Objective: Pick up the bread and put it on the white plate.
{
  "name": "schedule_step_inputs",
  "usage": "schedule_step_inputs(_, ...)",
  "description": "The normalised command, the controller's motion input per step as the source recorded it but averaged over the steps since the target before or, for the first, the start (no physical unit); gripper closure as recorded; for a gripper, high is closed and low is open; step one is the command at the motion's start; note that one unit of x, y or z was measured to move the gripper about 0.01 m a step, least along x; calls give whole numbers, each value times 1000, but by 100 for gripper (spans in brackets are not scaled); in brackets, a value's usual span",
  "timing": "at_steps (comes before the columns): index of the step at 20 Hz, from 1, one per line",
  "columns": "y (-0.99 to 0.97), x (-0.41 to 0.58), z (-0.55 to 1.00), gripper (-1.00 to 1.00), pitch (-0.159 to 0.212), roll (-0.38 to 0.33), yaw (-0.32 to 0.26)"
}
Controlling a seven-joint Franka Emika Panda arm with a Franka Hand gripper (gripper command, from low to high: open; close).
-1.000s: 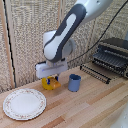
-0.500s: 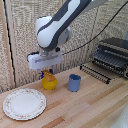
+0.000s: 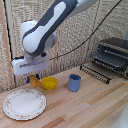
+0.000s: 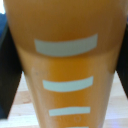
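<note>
i judge the pickup done — the loaf (image 3: 34, 79) hangs under the gripper (image 3: 33, 78), lifted off the wooden surface (image 3: 95, 107), beside the yellow bowl (image 3: 49, 82) and above the far edge of the white dish (image 3: 24, 104). what's left, as i read it, is to centre over the dish and set the bread down gently. in the wrist view the loaf (image 4: 67, 65) fills the picture with dark fingers (image 4: 7, 70) pressed against its sides — closed on it, only as wide as the bread.

Wooden table (image 3: 95, 105): white dish (image 3: 24, 104), yellow bowl (image 3: 49, 83), blue cup (image 3: 74, 82), toaster oven (image 3: 113, 56).
</note>
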Motion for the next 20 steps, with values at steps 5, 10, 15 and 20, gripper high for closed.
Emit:
schedule_step_inputs(5,90,205,-370,100,0,-8,11)
schedule_step_inputs(10,127,47,-339,100,0,-23,16)
schedule_step_inputs(15,234,0,-387,100,0,-22,25)
schedule_step_inputs(20,128,116,-267,100,0,4,7)
